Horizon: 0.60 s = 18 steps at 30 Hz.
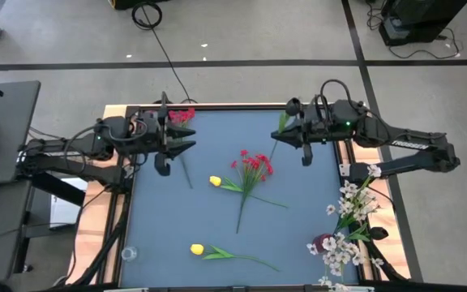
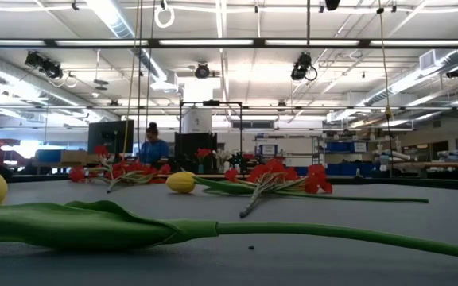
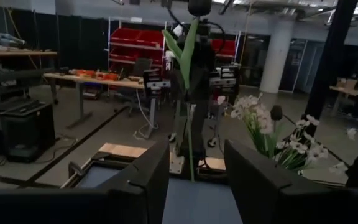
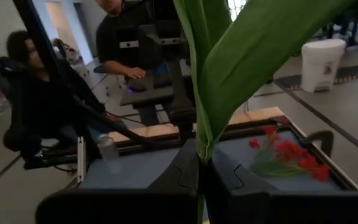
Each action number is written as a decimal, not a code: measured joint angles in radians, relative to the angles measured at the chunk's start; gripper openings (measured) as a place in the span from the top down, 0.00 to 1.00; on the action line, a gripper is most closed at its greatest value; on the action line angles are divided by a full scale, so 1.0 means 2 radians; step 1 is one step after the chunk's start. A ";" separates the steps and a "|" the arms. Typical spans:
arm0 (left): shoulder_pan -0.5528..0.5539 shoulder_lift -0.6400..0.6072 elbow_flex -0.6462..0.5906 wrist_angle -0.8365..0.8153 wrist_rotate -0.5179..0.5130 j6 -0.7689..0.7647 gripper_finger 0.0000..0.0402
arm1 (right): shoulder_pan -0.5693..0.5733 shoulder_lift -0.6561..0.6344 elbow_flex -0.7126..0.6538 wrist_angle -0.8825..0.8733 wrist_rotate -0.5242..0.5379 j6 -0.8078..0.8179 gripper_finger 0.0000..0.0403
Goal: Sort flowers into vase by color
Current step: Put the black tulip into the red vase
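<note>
My right gripper (image 1: 284, 134) hovers over the table's far right part, shut on a green-leaved flower (image 1: 280, 122); its blossom does not show. My left gripper (image 1: 186, 138) is open above the far left part, beside a red flower (image 1: 181, 116) lying on the mat. In its wrist view the left gripper (image 3: 194, 186) faces the held flower (image 3: 188, 43). A red cluster (image 1: 254, 165) and two yellow tulips (image 1: 215, 181) (image 1: 197, 249) lie flat on the mat. White sprays (image 1: 351, 215) stand in a dark vase (image 1: 324, 242) at the right edge. My right gripper pinches the flower's stem between its two fingers, at the base of the long leaves (image 4: 199, 152). The fingers come level from the table's right side and lie across the stem. The flower is lifted clear and upright, with the leaves above the fingers and the bare stem (image 3: 190, 143) hanging below.
A small clear glass (image 1: 128, 254) stands at the near left corner. The wooden table rim (image 1: 113, 211) frames the blue mat. In the low view a tulip stem (image 2: 308, 230) lies close in front. A person (image 4: 36, 93) sits beyond the table's left side.
</note>
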 joint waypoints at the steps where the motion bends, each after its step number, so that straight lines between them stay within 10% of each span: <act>1: 0.000 0.000 0.000 -0.001 0.000 0.000 0.61 | 0.005 -0.005 0.000 -0.012 0.017 0.002 0.97; 9: 0.000 0.000 0.000 0.000 0.000 0.001 0.61 | 0.013 -0.073 0.000 -0.137 0.043 0.010 0.97; 18: 0.000 0.000 0.000 0.000 -0.001 0.001 0.61 | -0.010 -0.106 -0.048 -0.205 -0.193 -0.029 0.97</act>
